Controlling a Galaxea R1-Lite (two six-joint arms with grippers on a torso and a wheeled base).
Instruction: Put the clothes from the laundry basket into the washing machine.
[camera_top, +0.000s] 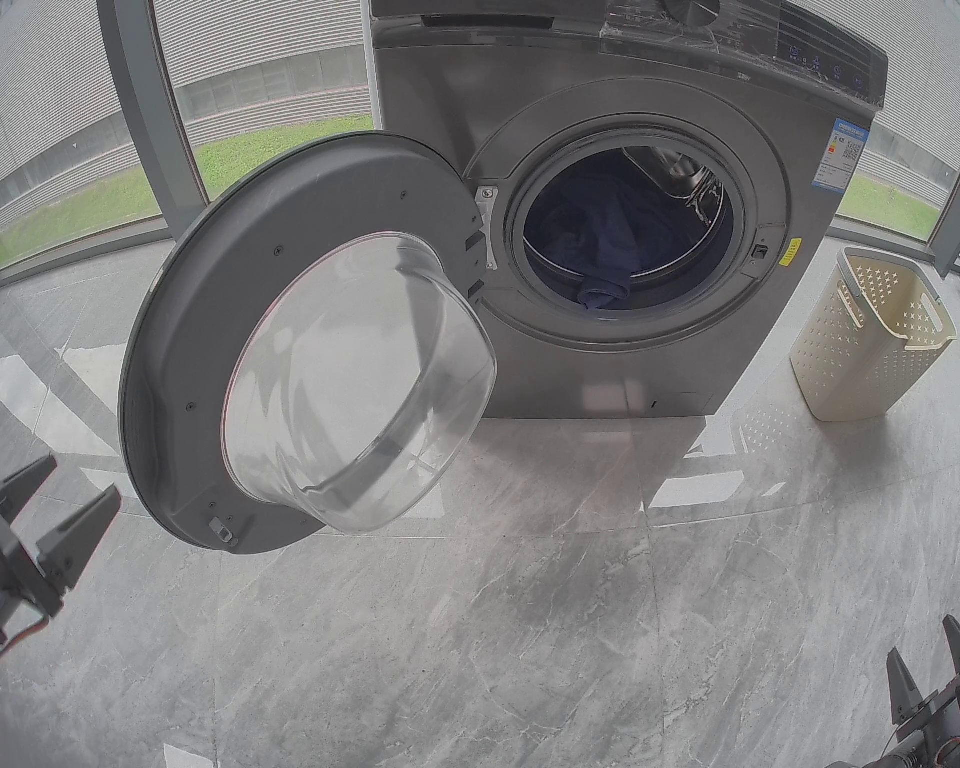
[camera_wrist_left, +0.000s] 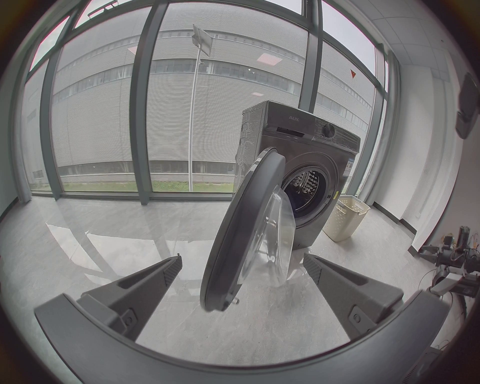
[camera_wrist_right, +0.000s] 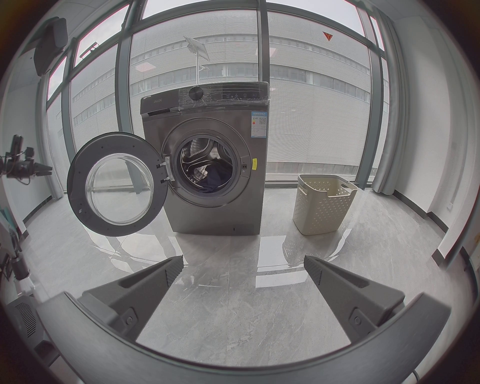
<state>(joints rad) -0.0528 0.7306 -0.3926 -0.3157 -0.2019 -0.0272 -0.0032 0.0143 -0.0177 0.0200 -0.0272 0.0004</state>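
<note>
Grey shiny stone floor (camera_top: 600, 620) all around, with tall windows (camera_top: 260, 70) and green grass (camera_top: 250, 150) behind. Left gripper (camera_top: 75, 482) low at the left side, near the edge of the round door (camera_top: 190, 340). Fingers (camera_wrist_left: 135, 290) spread wide apart, loose, holding nothing and touching nothing. Right gripper (camera_top: 922, 640) low at the right side, above the floor. Fingers (camera_wrist_right: 360, 295) spread wide too, holding nothing, touching nothing. Grey washing machine (camera_top: 620, 385) straight ahead, standing on the floor by the windows. Door swung wide open to the left, hanging on its hinge (camera_top: 487, 225), with a clear bowl of glass (camera_top: 360, 390) sticking out toward the robot. Round hole of the drum (camera_top: 690, 180) wide open. Dark blue clothes (camera_top: 600, 235) already inside, piled at the bottom and left of the drum, one bit hanging down over the front lip. Cream laundry basket (camera_top: 860, 350) with little holes standing upright on the floor near the machine's right side, not touching it, well apart from both grippers. From the left wrist view, open door right in front of the left gripper, side on, covering part of the way to the drum. From the right wrist view, machine and basket both straight ahead, with floor in between. Small yellow sticker (camera_top: 790, 252) beside the drum hole, and a dark panel of buttons (camera_top: 820, 55) along the top.
</note>
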